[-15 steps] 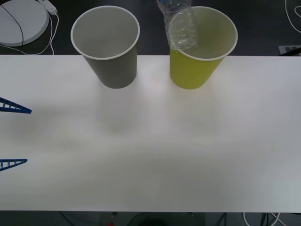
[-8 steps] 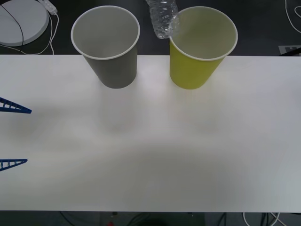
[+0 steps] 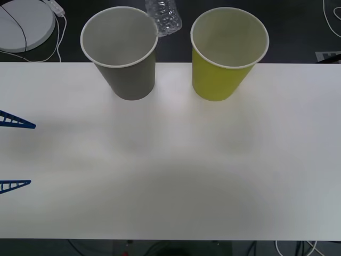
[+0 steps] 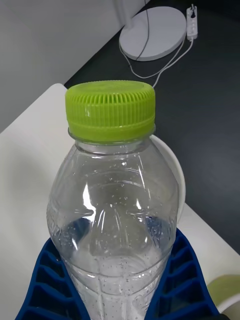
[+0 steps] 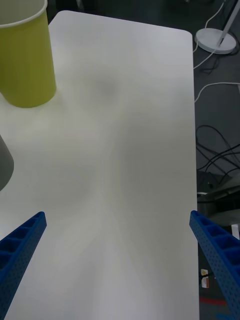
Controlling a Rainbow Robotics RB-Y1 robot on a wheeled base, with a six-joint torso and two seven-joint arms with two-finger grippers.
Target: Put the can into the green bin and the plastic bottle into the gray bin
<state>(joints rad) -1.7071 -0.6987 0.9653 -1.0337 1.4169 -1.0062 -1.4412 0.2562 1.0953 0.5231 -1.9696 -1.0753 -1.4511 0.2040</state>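
White worktop (image 3: 176, 176) runs across the front view, bare along its near edge. At its left edge the left gripper (image 3: 15, 153) waits with its two blue fingers spread wide and nothing between them; its wrist view looks along the worktop toward the far edge.

Both bins stand upright at the far edge, apart from each other: the gray bin (image 3: 121, 50) toward the far left, the green bin (image 3: 229, 50) toward the far right. No can is seen.

Above the gap between them hangs the plastic bottle (image 3: 163, 17), its body just beside the gray bin's rim. A second ago it hung over the green bin's mouth, and half a second ago at that bin's left rim, so it has been carried steadily leftward. In the right wrist view the right gripper (image 4: 120, 280) is clamped on the bottle's upper body, lime cap (image 4: 110, 112) pointing away from the fingers.

The shift suggests the bottle is headed for the gray bin, as the task asks; it appears not yet centred over that opening, so release would be premature.
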